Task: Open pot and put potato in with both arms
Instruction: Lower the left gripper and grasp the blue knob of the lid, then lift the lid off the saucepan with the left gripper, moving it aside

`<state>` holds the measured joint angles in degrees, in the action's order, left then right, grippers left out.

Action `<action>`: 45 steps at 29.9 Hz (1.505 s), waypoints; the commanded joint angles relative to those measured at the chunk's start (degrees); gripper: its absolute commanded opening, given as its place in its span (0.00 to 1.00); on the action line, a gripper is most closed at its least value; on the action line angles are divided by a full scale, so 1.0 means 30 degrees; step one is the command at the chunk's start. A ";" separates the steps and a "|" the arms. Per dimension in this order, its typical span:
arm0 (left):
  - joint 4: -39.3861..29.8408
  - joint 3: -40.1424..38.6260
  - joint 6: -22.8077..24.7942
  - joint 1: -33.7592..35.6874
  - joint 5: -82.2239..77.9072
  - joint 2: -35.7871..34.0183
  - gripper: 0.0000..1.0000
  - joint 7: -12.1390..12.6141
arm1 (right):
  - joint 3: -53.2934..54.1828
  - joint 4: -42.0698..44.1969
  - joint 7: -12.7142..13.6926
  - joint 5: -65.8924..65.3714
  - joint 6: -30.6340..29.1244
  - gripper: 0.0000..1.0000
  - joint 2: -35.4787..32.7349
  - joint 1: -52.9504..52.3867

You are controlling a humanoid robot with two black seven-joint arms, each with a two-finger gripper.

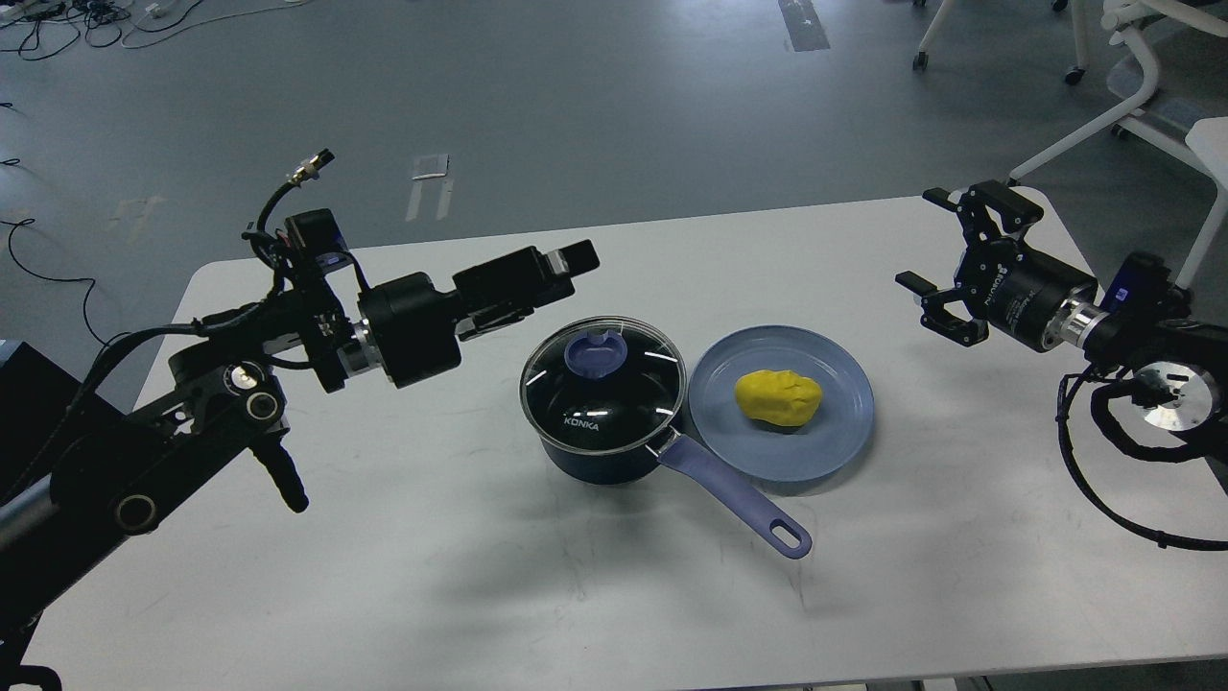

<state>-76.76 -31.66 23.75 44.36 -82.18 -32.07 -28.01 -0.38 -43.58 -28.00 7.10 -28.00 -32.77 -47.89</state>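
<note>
left gripper [566, 261] above pot [602, 403], finger gap unclear; right gripper [945, 259] spread wide. i'd centre left on lid knob [597, 352], lift straight; potato [778, 397] waits.

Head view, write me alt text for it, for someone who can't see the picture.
A dark blue pot with its glass lid on sits mid-table, its purple handle pointing toward the viewer's right. Beside it a yellow potato lies on a light-blue plate. The left gripper hovers up-left of the lid; the right gripper, open, hangs right of the plate.
</note>
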 commanded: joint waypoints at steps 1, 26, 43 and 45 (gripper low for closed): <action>0.0155 0.0065 -0.0648 0.0416 -0.6338 0.1048 0.98 0.0003 | -0.0019 0.0113 0.0000 -0.0023 0.0001 1.00 0.0054 0.0113; 0.4697 0.1794 -0.2614 0.0652 -1.2246 0.2867 0.98 0.0003 | 0.0010 0.0113 0.0000 -0.0052 0.0001 1.00 0.0025 0.0200; 0.4639 0.2351 -0.3024 0.0534 -1.2187 0.2926 0.63 0.0003 | 0.0068 0.0084 0.0000 -0.0052 0.0001 1.00 -0.0034 0.0200; 0.4464 0.2322 -0.3111 0.0534 -1.2187 0.2809 0.54 0.0003 | 0.0039 0.0113 0.0000 -0.0052 0.0001 1.00 -0.0034 0.0200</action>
<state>-62.82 -24.67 14.79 45.94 -118.77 -23.29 -28.00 -0.25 -43.28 -28.00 6.94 -28.00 -32.83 -47.29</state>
